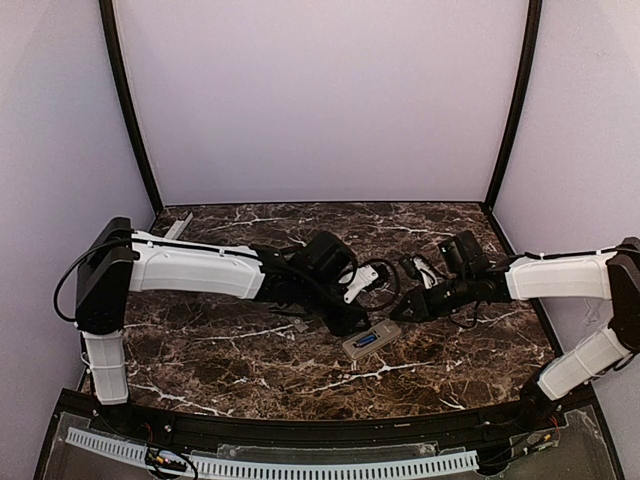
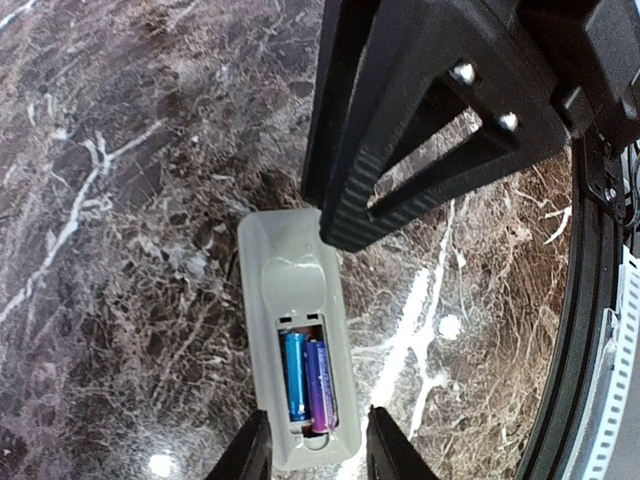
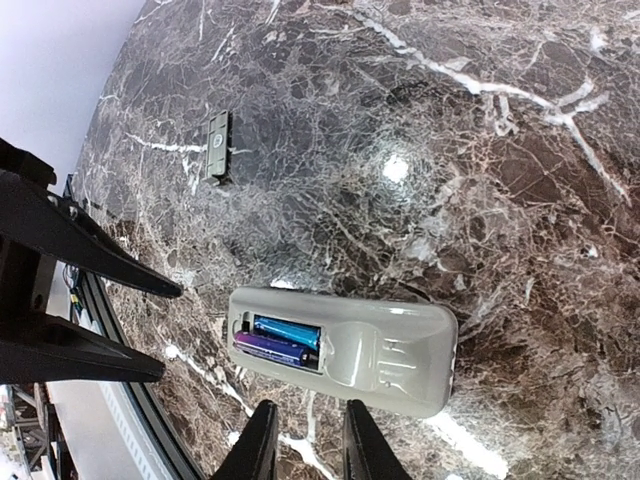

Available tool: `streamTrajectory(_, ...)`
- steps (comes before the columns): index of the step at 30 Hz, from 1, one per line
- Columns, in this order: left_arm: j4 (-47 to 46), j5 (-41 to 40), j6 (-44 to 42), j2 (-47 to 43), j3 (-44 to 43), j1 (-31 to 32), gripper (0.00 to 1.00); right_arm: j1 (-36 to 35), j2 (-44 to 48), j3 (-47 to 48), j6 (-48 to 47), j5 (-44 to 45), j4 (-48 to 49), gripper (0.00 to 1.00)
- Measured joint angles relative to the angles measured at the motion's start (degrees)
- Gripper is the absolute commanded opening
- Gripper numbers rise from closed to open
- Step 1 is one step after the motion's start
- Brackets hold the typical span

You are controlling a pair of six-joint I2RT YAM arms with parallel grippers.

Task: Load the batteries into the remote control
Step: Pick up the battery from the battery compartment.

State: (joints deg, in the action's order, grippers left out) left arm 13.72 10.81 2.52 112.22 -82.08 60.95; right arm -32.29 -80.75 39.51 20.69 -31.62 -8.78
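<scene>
Dark white-veined marble tabletop (image 1: 200, 360) carries the white oblong plastic remote control (image 3: 400, 355), back up, with slim blue and purple cylindrical batteries (image 3: 285, 340) in its open bay. Left gripper (image 2: 318, 445), part open, straddles its end; grip cannot be told. Right gripper (image 3: 308, 440), narrowly open and empty, sits just beside it.

Mid-table, the white oblong remote control (image 1: 372, 341) lies back-up and is hemmed closely. The left gripper (image 2: 318, 452) straddles its battery end, jaws parted. The right gripper (image 3: 306, 440), jaws also parted, hangs just beside its plain half. The black-and-white left arm (image 1: 190, 270) and right arm (image 1: 560, 278) bar approach from either side. The brown marble table (image 1: 200, 350) shows passable surface along its near edge and far half. A narrow grey bar (image 3: 217, 148) lies well apart, near the far left corner.
</scene>
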Motion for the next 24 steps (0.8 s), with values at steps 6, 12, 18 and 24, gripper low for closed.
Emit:
streamTrajectory(6,3.06,2.95,0.04,3.43,-0.79,0.35,0.27,0.55,0.00,-0.33,-0.02,-0.59,0.02,0.22)
streamTrajectory(12,4.96,4.35,0.02,6.58,-1.53,0.35,0.24,0.66,0.00,-0.46,-0.02,-1.07,0.02,0.22)
streamTrajectory(18,5.81,4.46,-0.17,7.15,-3.30,0.35,0.21,0.70,0.00,-0.55,-0.02,-1.22,0.13,0.21)
streamTrajectory(24,6.56,4.37,-0.72,8.13,-4.31,0.37,0.19,0.72,0.00,-0.79,-0.02,-1.49,0.33,0.21)
